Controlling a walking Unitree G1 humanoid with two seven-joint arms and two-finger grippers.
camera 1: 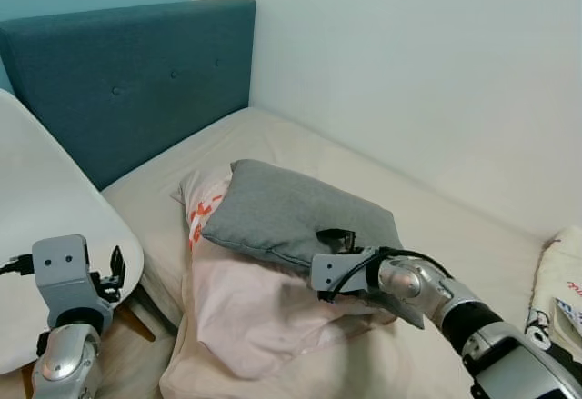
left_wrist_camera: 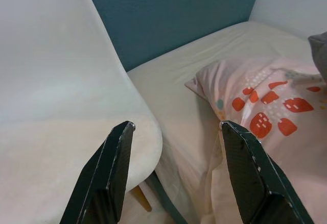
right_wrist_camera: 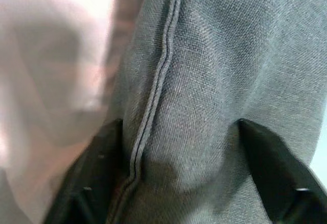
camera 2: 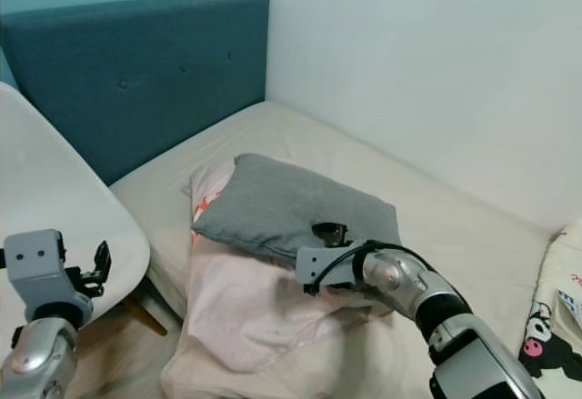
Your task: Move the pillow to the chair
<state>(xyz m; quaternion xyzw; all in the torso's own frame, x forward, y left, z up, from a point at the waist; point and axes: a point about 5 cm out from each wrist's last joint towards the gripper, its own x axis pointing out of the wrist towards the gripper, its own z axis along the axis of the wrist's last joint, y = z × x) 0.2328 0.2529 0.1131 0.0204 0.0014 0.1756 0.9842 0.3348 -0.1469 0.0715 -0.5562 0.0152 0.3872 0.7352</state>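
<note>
A grey pillow [camera 1: 291,208] lies on the bed, resting on a pink patterned pillow [camera 1: 205,204] and a pink cover. My right gripper [camera 1: 340,248] is at the grey pillow's near edge, open, with one finger on top and the other under the seam. In the right wrist view the grey fabric [right_wrist_camera: 204,81] bulges between the two spread fingers [right_wrist_camera: 97,178]. The white chair [camera 1: 55,226] stands to the left of the bed. My left gripper [left_wrist_camera: 177,126] hangs open and holds nothing, just off the chair seat's rim [left_wrist_camera: 148,147].
A teal padded headboard [camera 1: 136,81] stands behind the bed, and a white wall [camera 1: 418,63] runs along its far side. A cartoon-print cloth [camera 1: 559,290] lies at the right edge. Bare mattress [camera 1: 455,226] stretches beyond the pillows.
</note>
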